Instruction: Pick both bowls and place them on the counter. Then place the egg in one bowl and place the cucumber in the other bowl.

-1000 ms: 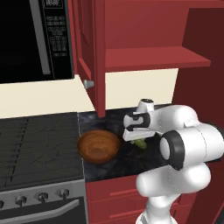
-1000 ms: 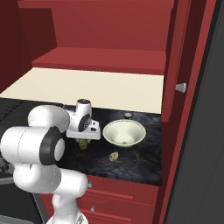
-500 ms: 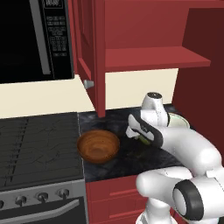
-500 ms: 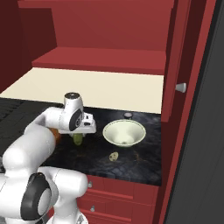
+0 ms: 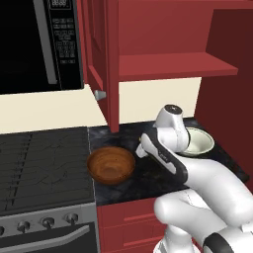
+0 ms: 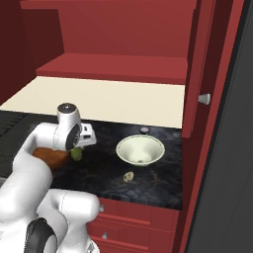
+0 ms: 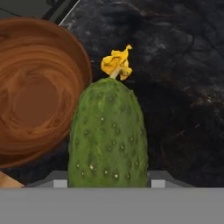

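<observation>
My gripper (image 7: 107,180) is shut on the green cucumber (image 7: 108,135), whose yellow tip points away from the hand. It hangs over the dark counter (image 7: 175,87), just right of the brown wooden bowl (image 7: 35,92) in the hand view. From the right base view, the cucumber (image 6: 76,154) sits under the hand (image 6: 81,141), beside the brown bowl (image 6: 49,156). The pale bowl (image 6: 140,149) stands farther right. The small egg (image 6: 129,176) lies on the counter (image 6: 163,185) in front of it. In the left base view, the gripper (image 5: 142,149) is between the brown bowl (image 5: 111,164) and the pale bowl (image 5: 197,141).
A grey stovetop (image 5: 44,158) adjoins the counter on the left, under a black microwave (image 5: 39,44). A red cabinet door (image 5: 101,59) hangs open above the counter, and another open door (image 6: 195,74) stands at the right. A small dark object (image 6: 144,130) sits behind the pale bowl.
The arm has swung left with the cucumber in its grip, from mid-counter to just beside the brown bowl. Both bowls and the egg have stayed put.
</observation>
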You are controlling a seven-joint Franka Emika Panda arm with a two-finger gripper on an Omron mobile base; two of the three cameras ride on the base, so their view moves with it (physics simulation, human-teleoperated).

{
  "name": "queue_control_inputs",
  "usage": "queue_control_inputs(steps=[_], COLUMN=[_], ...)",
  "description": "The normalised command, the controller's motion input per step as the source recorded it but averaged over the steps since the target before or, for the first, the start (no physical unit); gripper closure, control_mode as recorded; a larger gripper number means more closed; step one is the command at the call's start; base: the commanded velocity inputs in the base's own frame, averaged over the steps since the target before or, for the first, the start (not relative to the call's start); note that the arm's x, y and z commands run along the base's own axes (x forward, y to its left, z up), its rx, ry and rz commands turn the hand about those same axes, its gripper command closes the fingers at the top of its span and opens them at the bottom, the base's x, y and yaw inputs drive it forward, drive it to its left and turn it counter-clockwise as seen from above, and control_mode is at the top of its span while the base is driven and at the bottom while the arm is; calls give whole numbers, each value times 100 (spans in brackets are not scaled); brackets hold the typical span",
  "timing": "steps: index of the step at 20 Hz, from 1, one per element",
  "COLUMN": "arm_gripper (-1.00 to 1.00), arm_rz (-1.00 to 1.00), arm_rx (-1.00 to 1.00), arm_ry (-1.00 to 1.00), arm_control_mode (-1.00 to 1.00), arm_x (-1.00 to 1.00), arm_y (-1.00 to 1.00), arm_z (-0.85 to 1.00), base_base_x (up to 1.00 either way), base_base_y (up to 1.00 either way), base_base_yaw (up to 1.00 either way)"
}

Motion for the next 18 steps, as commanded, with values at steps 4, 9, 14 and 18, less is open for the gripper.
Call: queue_control_inputs(steps=[4,9,14,18], arm_gripper=[100,100,100,100], arm_rz=[24,23,19,14], arm_rx=[2,0,0,0], arm_ry=[0,0,0,0], arm_control_mode=[-100,-100,-100,-100], arm_x=[2,9,24,20], arm_y=[65,62,58,51], arm_z=[11,9,0,-1], base_base_x=[0,0,0,0], base_base_y=[0,0,0,0], base_base_yaw=[0,0,0,0])
